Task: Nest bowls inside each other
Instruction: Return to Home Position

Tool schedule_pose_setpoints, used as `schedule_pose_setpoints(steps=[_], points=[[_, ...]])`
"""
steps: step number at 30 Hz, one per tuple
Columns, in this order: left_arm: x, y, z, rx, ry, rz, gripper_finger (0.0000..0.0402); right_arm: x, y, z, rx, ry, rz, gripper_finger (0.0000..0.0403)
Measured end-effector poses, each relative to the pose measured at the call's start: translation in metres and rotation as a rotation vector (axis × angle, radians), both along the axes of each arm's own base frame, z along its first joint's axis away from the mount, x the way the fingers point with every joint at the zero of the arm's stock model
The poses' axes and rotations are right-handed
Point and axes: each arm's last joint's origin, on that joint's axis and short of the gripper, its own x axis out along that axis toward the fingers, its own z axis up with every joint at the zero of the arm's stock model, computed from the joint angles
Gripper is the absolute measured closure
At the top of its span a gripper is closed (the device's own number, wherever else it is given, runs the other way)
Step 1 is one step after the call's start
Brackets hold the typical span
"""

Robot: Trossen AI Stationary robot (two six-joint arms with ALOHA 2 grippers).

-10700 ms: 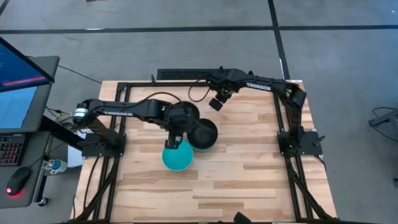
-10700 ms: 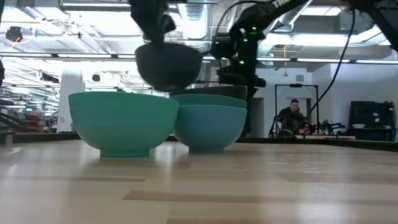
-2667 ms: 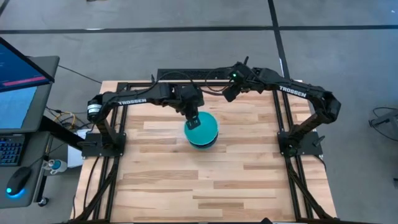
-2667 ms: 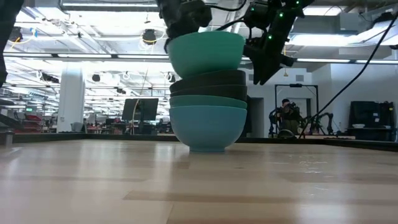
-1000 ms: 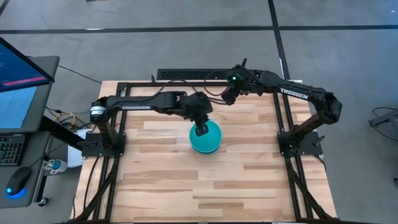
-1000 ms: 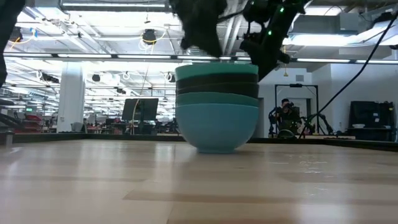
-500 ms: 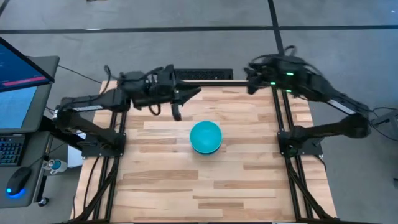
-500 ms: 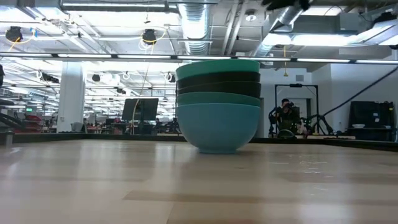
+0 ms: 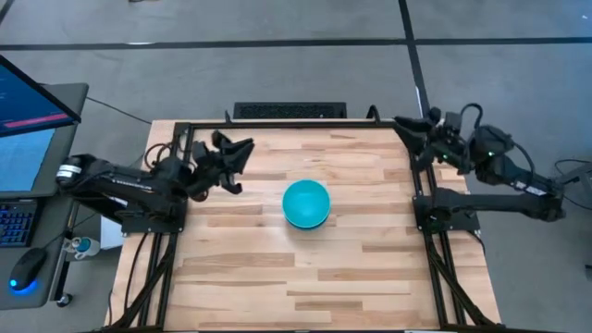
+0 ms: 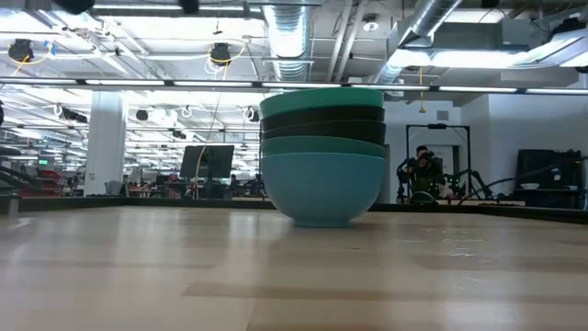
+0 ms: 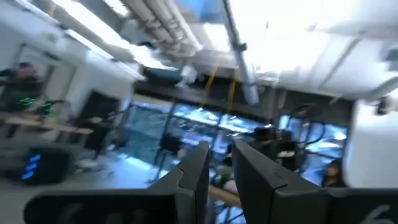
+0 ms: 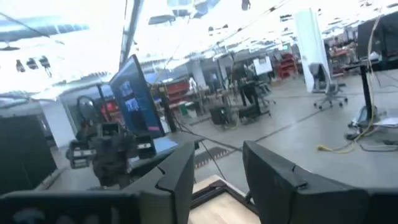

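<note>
Several bowls [image 9: 306, 203] stand nested in one stack near the table's middle. In the low view the stack [image 10: 322, 156] shows a teal-green rim on top, black rims under it, another teal rim, and a cyan-blue bowl at the bottom resting on the wood. My left gripper [image 9: 233, 165] hangs open near the table's left side, well clear of the stack. My right gripper [image 9: 408, 132] is open at the far right corner. Both wrist views look out into the room past the open fingers [image 11: 194, 177] [image 12: 177, 174], with no bowl in sight.
The black frame rails [image 9: 277, 124] run along the table's far, left and right edges. A monitor and keyboard [image 9: 23, 139] stand off the table's left. Bare wood [image 9: 305, 277] lies on the stack's near side. A person [image 10: 424, 170] sits far off in the room.
My left gripper has left the top bowl's rim, risen and swung back toward the table's left edge. My right gripper has drawn away from the stack toward the far right corner. The stack has stayed where it stood.
</note>
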Motion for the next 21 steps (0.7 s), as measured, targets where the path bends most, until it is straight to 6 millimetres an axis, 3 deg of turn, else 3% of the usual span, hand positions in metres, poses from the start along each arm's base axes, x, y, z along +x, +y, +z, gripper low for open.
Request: schedule_pose_setpoints(steps=[3, 14, 21], points=[[-0.015, -0.004, -0.012, -0.014, 0.037, 0.059, 0.034, -0.016, 0.003, -0.016, 0.027, -0.061, -0.012, 0.0241], [-0.101, -0.006, -0.015, -0.008, -0.075, 0.16, 0.034, -0.094, 0.022, -0.043, -0.061, -0.33, -0.029, 0.0239], [-0.137, -0.001, -0.023, 0.049, -0.124, 0.206, 0.034, -0.096, 0.023, -0.04, -0.144, -0.291, -0.054, 0.0239]])
